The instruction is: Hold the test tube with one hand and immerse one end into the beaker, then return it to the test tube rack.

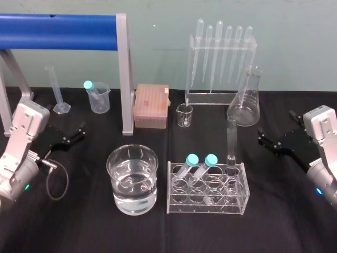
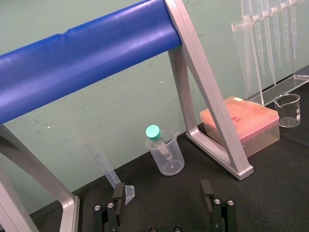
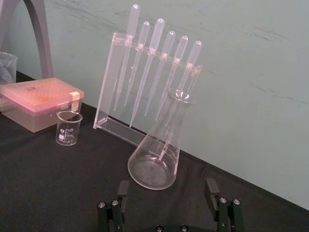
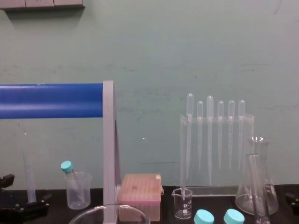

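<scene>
Left gripper: the black two-fingered left gripper sat parked at the table's left edge, fingers spread wide, holding nothing.
Beaker: the wide clear glass beaker, with water in it, stood front and centre-left, just beside the rack.
Rack: the clear acrylic test tube rack had two teal-capped tubes leaning in its left slots.
Test tube: the long slim clear glass test tube stood upright in the rack's back right slot, untouched, with the conical glass flask behind it.
Right gripper: the black two-fingered right gripper rested at the right edge, fingers apart too, empty.
Step in hand: looked like the reach-and-grab hadn't started.
How to do it well: probably the right gripper's job, since it was closer. Come in from the side and pinch the bare glass well above the rack top. Then lift straight up so the tube doesn't snag its slot or tip the rack, and steer clear of the flask.
</scene>
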Controlling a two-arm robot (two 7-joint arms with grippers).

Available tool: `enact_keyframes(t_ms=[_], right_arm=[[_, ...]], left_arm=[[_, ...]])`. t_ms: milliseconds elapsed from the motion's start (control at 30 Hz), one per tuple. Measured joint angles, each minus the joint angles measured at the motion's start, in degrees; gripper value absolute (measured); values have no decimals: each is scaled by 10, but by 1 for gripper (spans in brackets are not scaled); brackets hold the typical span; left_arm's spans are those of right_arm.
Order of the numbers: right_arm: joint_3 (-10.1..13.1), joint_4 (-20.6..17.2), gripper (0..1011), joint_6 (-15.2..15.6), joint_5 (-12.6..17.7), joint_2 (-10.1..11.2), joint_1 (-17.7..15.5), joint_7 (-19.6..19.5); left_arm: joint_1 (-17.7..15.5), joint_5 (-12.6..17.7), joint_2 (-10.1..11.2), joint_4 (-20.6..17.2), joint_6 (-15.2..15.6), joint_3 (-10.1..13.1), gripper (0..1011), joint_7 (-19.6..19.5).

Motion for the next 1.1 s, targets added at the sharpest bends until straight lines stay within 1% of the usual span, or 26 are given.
enact_keyframes(t_ms=[167,233,267,333,367,467,500,567,600,667,700,800,833,867,900,1000,1067,1100], right_arm=[[1,0,1000,0,0,0,0,1],[8,-2,1000,2,8,0,-2,6],[23,-11,1000,3,32,0,-6,21],[37,-20,1000,2,59,1,-12,37],[56,-34,1000,-1,92,3,-20,59],[86,-56,1000,-10,148,5,-33,96],[102,-69,1000,-16,183,7,-40,124],[117,-84,1000,-20,213,8,-46,152],[127,-96,1000,-24,240,10,-52,182],[134,-107,1000,-26,263,11,-56,211],[138,-116,1000,-26,281,13,-58,238],[140,-126,1000,-25,302,16,-61,279],[138,-130,1000,-23,311,18,-62,304],[136,-131,1000,-21,314,19,-62,314],[132,-133,1000,-16,318,20,-62,334],[122,-133,1000,-4,319,23,-60,358],[115,-131,1000,5,318,24,-57,364],[109,-128,1000,15,317,24,-53,366]], left_arm=[[0,0,0,0,0,0,1000,0],[0,0,0,0,0,0,1000,0],[0,0,0,0,0,0,1000,0],[0,0,0,0,0,0,1000,0],[0,0,0,0,0,0,1000,0],[0,0,0,0,0,0,1000,0],[0,0,0,0,0,0,1000,0],[0,0,0,0,0,0,1000,0],[0,0,0,0,0,0,1000,0],[0,0,0,0,0,0,1000,0],[0,0,0,0,0,0,1000,0],[0,0,0,0,0,0,1000,0],[0,0,0,0,0,0,1000,0],[0,0,0,0,0,0,1000,0],[0,0,0,0,0,0,1000,0],[0,0,0,0,0,0,1000,0],[0,0,0,0,0,0,1000,0],[0,0,0,0,0,0,1000,0]])
